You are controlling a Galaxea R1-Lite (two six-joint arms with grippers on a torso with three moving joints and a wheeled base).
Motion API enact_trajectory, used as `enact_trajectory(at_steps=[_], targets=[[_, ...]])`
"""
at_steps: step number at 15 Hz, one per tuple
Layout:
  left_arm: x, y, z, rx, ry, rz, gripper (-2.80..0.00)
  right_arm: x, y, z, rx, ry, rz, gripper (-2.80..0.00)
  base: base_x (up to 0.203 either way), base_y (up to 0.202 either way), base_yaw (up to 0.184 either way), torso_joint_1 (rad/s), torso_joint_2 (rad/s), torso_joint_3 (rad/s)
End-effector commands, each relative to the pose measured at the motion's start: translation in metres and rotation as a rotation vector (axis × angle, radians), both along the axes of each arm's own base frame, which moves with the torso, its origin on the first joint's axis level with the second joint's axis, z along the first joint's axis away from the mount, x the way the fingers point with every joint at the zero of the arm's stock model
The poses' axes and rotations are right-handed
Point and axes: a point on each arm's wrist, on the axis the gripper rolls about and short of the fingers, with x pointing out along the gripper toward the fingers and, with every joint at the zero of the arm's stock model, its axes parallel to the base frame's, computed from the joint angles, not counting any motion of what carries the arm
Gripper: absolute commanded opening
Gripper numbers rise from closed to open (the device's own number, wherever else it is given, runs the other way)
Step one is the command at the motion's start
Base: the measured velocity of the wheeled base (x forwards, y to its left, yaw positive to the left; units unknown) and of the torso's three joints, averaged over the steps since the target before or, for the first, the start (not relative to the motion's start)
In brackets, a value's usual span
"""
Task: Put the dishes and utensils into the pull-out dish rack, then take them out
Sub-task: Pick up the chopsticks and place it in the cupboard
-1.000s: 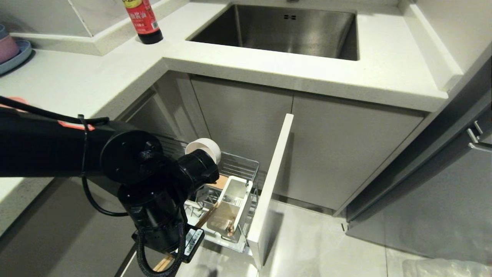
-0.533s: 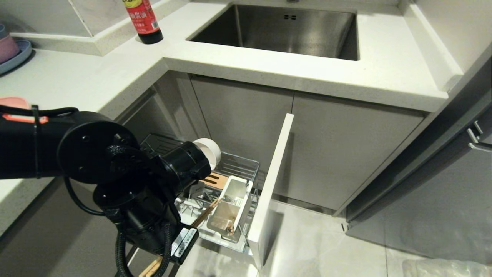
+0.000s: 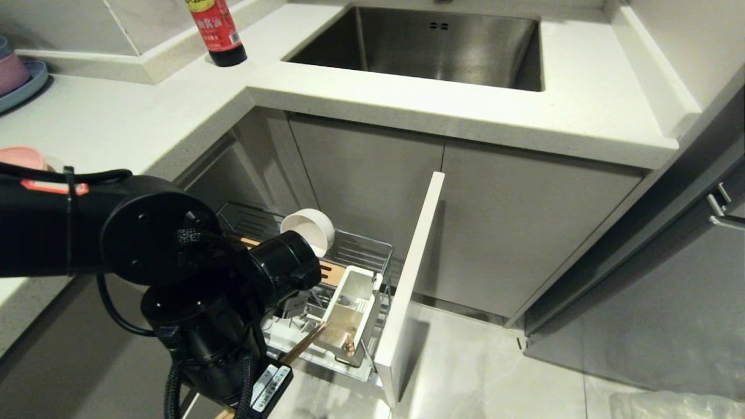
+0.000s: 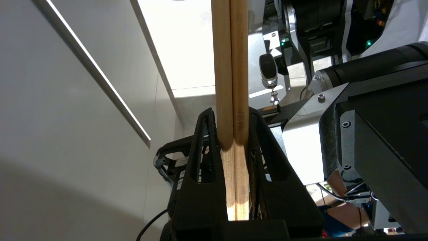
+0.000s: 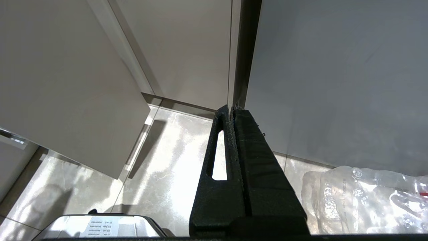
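Observation:
The pull-out dish rack [image 3: 364,251] stands drawn out below the counter, its pale front panel [image 3: 410,279] edge-on. A cream-white bowl [image 3: 307,230] rests tilted in it, beside a slotted wooden board [image 3: 333,272] and a white caddy [image 3: 349,317]. My left gripper [image 4: 230,113] is shut on the pair of wooden chopsticks [image 4: 230,67]. In the head view the arm hides the jaws, and the chopsticks [image 3: 305,343] slant up toward the caddy's near side. A pink plate rim [image 3: 20,156] shows on the counter behind that arm. My right gripper [image 5: 230,108] is shut and empty, parked above the floor.
A steel sink [image 3: 425,43] is set in the white counter, with a dark sauce bottle [image 3: 216,32] to its left. Stacked bowls on a blue plate [image 3: 17,78] sit far left. Clear plastic wrap [image 5: 364,197] lies on the tiled floor at right.
My left arm has shifted slightly left, uncovering the bowl and the back of the rack. The chopsticks stay gripped, and their far ends have drawn back a little from the caddy.

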Motion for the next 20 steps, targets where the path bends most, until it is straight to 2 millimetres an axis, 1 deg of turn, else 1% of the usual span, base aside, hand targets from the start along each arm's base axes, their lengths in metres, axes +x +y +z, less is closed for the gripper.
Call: enact_trajectory(at_steps=[1,4,7,11,16,18,20], targets=[[0.002,-0.002,-0.004,0.012,0.015,0.002,-2.8,0.0,0.0,0.0,0.0,-0.001,0.001,-2.8,0.0,0.0,0.0,0.0,0.0,0.0],[0.012,-0.01,-0.014,0.03,0.038,-0.002,-2.8,0.0,0.0,0.0,0.0,-0.001,0.001,-2.8,0.0,0.0,0.0,0.0,0.0,0.0],[0.017,-0.02,-0.024,0.042,0.069,-0.015,-2.8,0.0,0.0,0.0,0.0,-0.001,0.001,-2.8,0.0,0.0,0.0,0.0,0.0,0.0],[0.033,-0.03,-0.042,0.028,0.064,-0.011,-2.8,0.0,0.0,0.0,0.0,0.0,0.001,-2.8,0.0,0.0,0.0,0.0,0.0,0.0],[0.055,-0.027,-0.061,0.017,0.052,-0.011,-2.8,0.0,0.0,0.0,0.0,-0.001,0.0,-2.8,0.0,0.0,0.0,0.0,0.0,0.0],[0.063,-0.021,-0.063,0.006,0.04,-0.021,-2.8,0.0,0.0,0.0,0.0,0.0,0.001,-2.8,0.0,0.0,0.0,0.0,0.0,0.0],[0.067,-0.02,-0.066,0.0,0.032,-0.023,-2.8,0.0,0.0,0.0,0.0,-0.001,0.001,-2.8,0.0,0.0,0.0,0.0,0.0,0.0]])
